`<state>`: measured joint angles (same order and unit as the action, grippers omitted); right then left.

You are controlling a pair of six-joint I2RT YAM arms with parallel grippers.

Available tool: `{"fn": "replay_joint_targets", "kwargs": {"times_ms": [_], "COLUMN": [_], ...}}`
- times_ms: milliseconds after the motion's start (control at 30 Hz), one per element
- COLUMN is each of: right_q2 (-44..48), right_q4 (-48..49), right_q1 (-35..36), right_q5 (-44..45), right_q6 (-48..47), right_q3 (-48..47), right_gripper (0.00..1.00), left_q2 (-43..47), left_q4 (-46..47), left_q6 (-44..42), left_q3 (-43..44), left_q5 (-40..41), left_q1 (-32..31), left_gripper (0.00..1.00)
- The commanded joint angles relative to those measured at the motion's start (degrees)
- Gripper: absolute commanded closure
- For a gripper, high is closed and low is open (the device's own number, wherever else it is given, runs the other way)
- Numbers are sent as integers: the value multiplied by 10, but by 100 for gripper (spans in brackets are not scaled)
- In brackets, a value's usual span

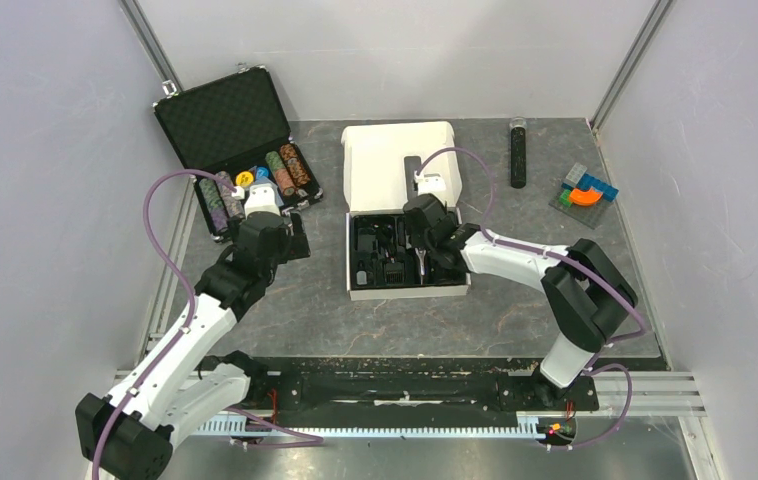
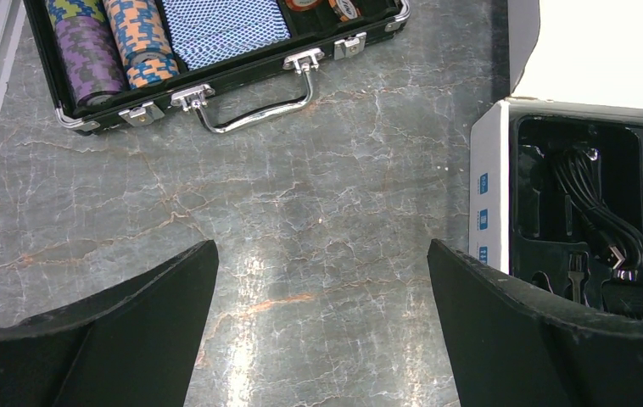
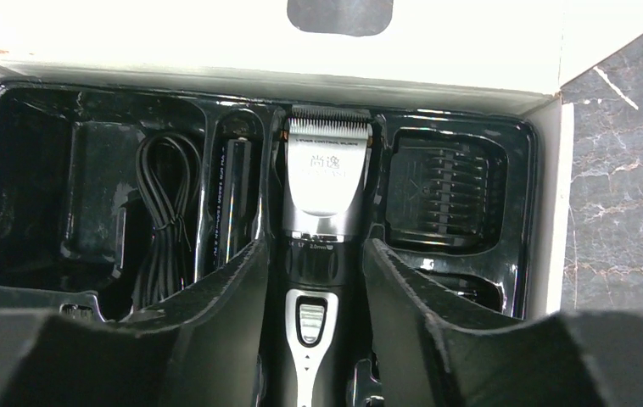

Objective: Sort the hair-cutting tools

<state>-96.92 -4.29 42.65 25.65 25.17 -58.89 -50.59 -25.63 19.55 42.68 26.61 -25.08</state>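
Is still closing fingers of right tool (image 3: 314, 254) around hair clipper — seated in middle slot of black tray in white box (image 1: 400, 150), blade toward lid. Shows one comb attachment (image 3: 444, 186) in slot just right of it, coiled cable (image 3: 161, 212) left. Holds left tool (image 2: 322, 254) spread wide, grasping nothing — over bare counter (image 2: 301, 170) between chip case (image 2: 242, 72) and box.

Tray walls (image 3: 379, 182) hem the hair clipper (image 3: 327, 182) closely.

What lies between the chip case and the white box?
Only bare tabletop, clearest in the left wrist view, framed by the open left gripper.
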Motion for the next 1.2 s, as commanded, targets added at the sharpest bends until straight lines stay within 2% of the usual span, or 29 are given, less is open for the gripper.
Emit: {"fn": "replay_joint_targets", "kwargs": {"times_ms": [0,200,367,467,567,733,867,1067,1167], "right_q2": [22,34,62,65,56,7,-61,-158,-202], "right_q4": [-19,-27,-17,-16,-16,-16,-15,1,18], "right_q1": [2,-19,-87,-137,-180,-232,-277,-321,-336], "right_q5": [13,9,-58,-110,-149,-200,-294,-420,-461], "right_q6": [-21,-60,-92,-102,-112,-130,-113,-73,-49], "right_q3": [-11,-12,-10,-30,-67,-143,-208,-300,-327], "right_gripper": [55,57,51,46,40,24,17,2,2], "left_q2": [0,-5,-17,-50,-116,-265,-383,-531,-587], "left_q4": [15,12,18,37,60,71,79,79,95], "left_q6": [30,30,40,58,72,86,95,116,128], "left_q3": [7,7,14,46,103,229,330,454,500], "left_q5": [-3,-12,-32,-73,-118,-168,-209,-292,-347], "left_q1": [4,5,6,7,8,20,40,84,103], "left_gripper": [0,0,0,0,0,0,0,0,0]}}
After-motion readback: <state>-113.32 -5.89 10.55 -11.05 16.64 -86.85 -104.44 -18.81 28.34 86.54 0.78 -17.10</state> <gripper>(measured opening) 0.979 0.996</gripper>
